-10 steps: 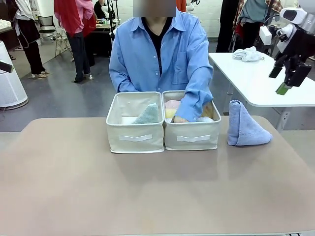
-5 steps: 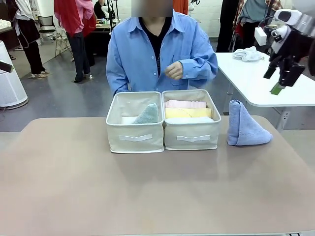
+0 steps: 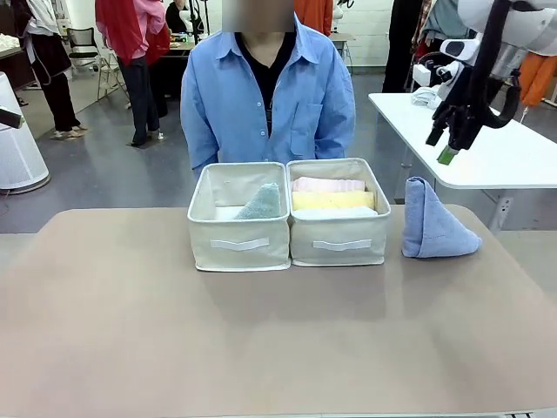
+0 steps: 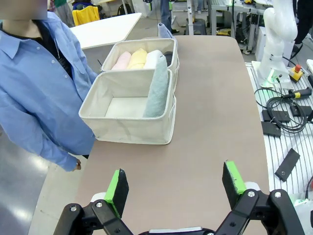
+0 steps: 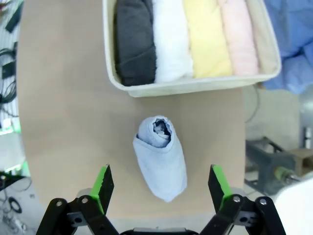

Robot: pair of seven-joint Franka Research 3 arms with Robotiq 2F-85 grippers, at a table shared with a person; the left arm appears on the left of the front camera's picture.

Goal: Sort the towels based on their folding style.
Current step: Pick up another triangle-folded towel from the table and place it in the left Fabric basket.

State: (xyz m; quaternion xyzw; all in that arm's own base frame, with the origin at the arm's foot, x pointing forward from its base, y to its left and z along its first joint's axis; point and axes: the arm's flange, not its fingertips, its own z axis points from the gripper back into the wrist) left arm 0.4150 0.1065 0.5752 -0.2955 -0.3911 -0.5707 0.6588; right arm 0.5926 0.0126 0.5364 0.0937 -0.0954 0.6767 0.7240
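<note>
Light blue terry towel (image 3: 432,231), a cone fold with hollow tip upward, stands on the tan worktop (image 3: 261,348) just right of the right beige fabric bin (image 3: 339,248); left gripper (image 4: 175,181) and right gripper (image 5: 160,182) wide, empty.

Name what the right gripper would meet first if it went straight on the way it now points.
The light blue cone-folded terry towel on the brown table: the wrist view shows it centred between the open fingers of the right gripper. Depth is unclear, but nothing seems to lie in between.
</note>
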